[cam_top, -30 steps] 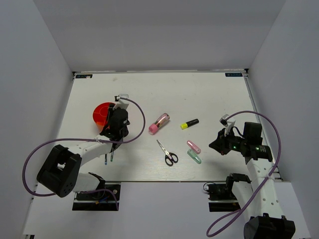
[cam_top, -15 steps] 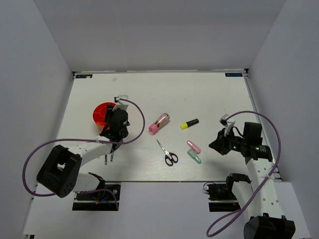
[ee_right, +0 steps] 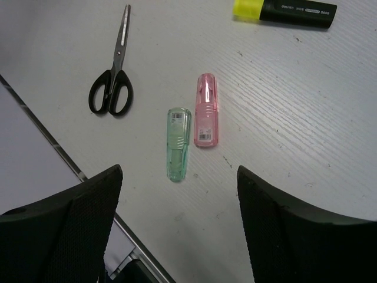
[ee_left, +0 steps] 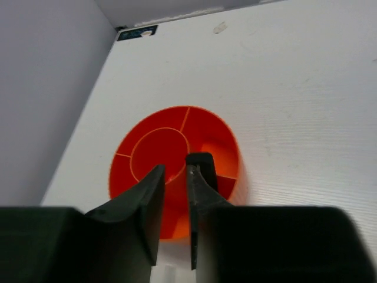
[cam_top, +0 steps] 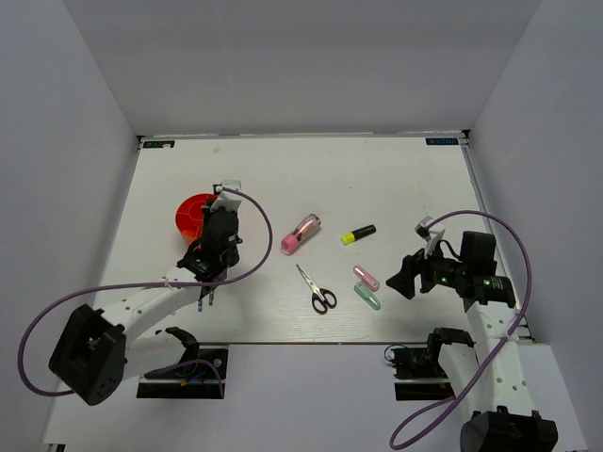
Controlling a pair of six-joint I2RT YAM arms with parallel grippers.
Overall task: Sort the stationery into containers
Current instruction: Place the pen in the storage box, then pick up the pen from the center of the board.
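The red-orange round pot (cam_top: 193,215) with divided compartments (ee_left: 159,147) stands at the table's left. My left gripper (cam_top: 205,229) (ee_left: 177,168) hovers over its near rim, jaws a narrow gap apart with nothing between them. On the table lie a pink tube (cam_top: 301,234), a yellow-capped highlighter (cam_top: 358,234) (ee_right: 288,10), black-handled scissors (cam_top: 316,289) (ee_right: 112,88), a pink capsule piece (cam_top: 366,277) (ee_right: 206,118) and a pale-green one (cam_top: 367,297) (ee_right: 178,143). My right gripper (cam_top: 400,273) (ee_right: 179,177) stands wide open and empty just right of the two capsule pieces.
Two thin small items (cam_top: 204,299) lie near the table's front edge under the left arm, too small to identify. The front edge (ee_right: 65,159) runs close to the green piece. White walls enclose the table on three sides.
My right gripper has gone from shut to wide open. The left arm's elbow has swung down and left, and the left jaws widened briefly, then narrowed again.
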